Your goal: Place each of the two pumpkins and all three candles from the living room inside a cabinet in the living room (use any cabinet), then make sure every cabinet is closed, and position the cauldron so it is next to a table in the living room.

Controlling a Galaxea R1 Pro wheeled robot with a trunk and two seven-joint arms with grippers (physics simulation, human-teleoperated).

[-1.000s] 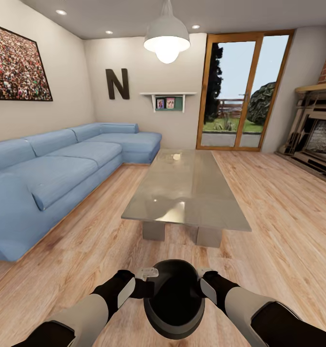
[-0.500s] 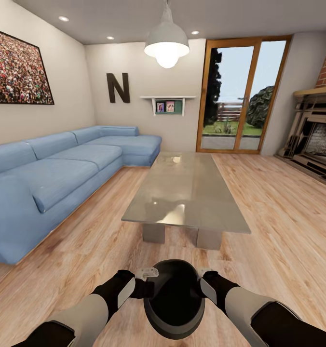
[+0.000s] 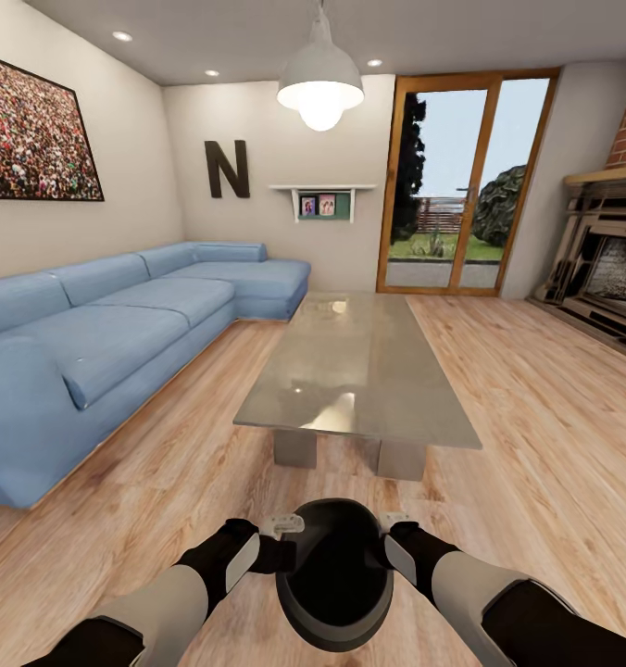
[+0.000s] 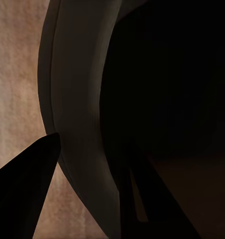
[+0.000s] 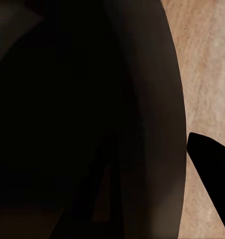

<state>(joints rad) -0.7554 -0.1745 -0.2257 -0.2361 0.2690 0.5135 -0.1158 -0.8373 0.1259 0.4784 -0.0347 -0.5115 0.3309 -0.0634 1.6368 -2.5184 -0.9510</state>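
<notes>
Nothing has moved — cauldron (image 3: 334, 574) held between left claw (image 3: 281, 540) and right claw (image 3: 385, 537).

whole head view tipped slightly since a second ago, table (image 3: 359, 371) and sofa (image 3: 118, 343) shifted toward 6 o'clock, then settled

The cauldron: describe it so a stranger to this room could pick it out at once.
Find the long grey coffee table in the middle of the wooden floor, beside the blue sofa. In front of its near end, the cauldron sits between the left pincer and the right pincer. It is the one round black pot with a wide dark mouth.
</notes>
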